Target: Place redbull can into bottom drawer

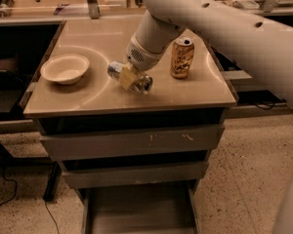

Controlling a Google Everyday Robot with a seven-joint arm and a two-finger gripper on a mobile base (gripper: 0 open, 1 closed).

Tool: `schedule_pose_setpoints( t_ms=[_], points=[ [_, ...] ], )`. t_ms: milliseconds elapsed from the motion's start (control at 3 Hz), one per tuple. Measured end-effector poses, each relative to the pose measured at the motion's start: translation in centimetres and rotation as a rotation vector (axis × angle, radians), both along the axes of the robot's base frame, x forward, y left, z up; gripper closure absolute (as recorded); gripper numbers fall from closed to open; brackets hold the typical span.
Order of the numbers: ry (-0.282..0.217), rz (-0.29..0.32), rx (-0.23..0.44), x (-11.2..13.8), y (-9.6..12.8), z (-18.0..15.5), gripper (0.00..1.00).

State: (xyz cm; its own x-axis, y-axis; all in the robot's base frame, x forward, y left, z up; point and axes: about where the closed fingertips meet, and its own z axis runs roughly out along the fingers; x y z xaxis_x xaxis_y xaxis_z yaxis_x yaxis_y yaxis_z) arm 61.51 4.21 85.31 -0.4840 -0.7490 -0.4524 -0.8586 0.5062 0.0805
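Camera view: the bottom drawer (136, 211) is seen pulled open nearest, beneath two shut upper drawers (132, 143). Over the counter (185, 94), the redbull can (143, 84) is pinched sideways by the pincer (128, 77), flanked by a white bowl (65, 68) on its left and a gold can (181, 57) on its right.

Tan tabletop (102, 38), 3 items on it.
White bowl (64, 68) at L; gold soda can (181, 57) upright at R; betw. them redbull can (142, 84) on its side, hand (128, 77) clamped across its middle.
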Motion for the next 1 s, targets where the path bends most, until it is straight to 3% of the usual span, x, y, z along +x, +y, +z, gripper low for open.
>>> schedule_pose_setpoints(
  t_ms=[333, 667, 1000],
  points=[
    [0.009, -0.025, -0.012, -5.6, -1.4, 1.2, 1.00],
    [0.012, -0.024, -0.014, -5.8, -1.3, 1.2, 1.00],
    [0.064, -0.053, -0.029, -9.4, -1.5, 0.6, 1.00]
  ],
)
